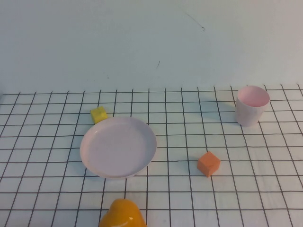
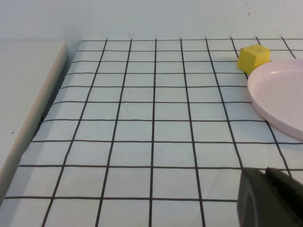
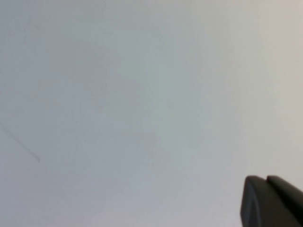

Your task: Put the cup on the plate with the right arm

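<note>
- The cup (image 1: 252, 105) stands upright on the gridded table (image 1: 227, 198) at far right, well apart from the plate (image 1: 118, 146).
- The plate lies left of centre; a yellow cube (image 1: 99, 114) sits just beside its far-left rim.
- An orange cube (image 1: 208, 163) rests between plate and cup (nearer the camera).
- A yellow-orange rounded object (image 1: 122, 215) sits at the near edge.
- Left gripper (image 2: 272, 198): low over the table near the plate; it is clenched.
- Right gripper (image 3: 272, 202): faces a blank wall; likewise clenched.
</note>
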Controlling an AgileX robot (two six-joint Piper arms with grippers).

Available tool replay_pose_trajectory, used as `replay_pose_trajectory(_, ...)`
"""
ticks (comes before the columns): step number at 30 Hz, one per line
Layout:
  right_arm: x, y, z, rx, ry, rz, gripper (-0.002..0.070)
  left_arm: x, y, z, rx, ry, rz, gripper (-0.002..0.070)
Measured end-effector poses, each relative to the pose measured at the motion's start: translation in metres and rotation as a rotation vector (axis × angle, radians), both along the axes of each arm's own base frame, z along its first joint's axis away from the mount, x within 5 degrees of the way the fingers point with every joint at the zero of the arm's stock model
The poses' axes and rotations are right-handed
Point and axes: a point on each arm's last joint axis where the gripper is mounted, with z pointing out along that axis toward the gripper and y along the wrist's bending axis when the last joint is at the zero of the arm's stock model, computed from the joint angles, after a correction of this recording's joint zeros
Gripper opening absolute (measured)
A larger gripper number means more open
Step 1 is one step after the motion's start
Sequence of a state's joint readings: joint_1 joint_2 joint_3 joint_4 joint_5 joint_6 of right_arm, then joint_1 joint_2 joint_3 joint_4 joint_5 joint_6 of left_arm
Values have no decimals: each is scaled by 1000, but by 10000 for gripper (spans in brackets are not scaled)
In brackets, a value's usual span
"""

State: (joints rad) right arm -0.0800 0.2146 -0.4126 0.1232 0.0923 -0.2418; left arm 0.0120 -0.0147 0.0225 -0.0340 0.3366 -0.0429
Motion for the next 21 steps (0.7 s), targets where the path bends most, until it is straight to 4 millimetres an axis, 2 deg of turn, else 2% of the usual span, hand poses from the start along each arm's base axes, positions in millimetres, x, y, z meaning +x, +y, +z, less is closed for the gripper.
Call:
replay_pose_trajectory(4, 32, 1, 21, 20, 250, 34, -2, 0, 0, 0, 0, 0, 0, -3)
replay_pose_trajectory(7, 66, 0, 30, -4, 470, 67, -2, 0, 0, 0, 0, 0, 0, -3)
replay_pose_trajectory(10, 106, 0, 37, -13, 647, 113, -2, 0, 0, 0, 0, 0, 0, -3)
replay_pose_trajectory(13, 145, 0, 45, 1, 724, 150, 10, 0, 0, 0, 0, 0, 0, -3)
replay_pose_trajectory(16, 183, 0, 45, -11, 779, 188, 76, 0, 0, 0, 0, 0, 0, -3)
replay_pose_trajectory(21, 235, 6, 36, -25, 867, 319, 267, 0, 0, 0, 0, 0, 0, -3)
